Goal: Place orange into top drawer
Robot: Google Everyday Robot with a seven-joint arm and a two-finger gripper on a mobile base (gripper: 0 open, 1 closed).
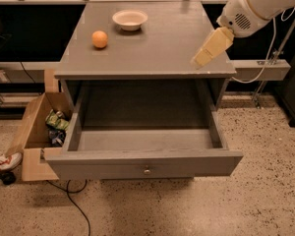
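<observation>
Tan gripper (200,59) is hovering at the grey wooden tabletop (152,45)'s right edge, can't tell its grip; small round orange fruit (100,39) is sitting well apart.

1. No words, numbers or signs can be read anywhere.
2. The gripper (205,58) hangs over the right front corner of the table top (152,50), above the open top drawer (142,162).
3. The packets (56,122) in the cardboard box (32,132), far down and left of the gripper, have print too small to read.
</observation>
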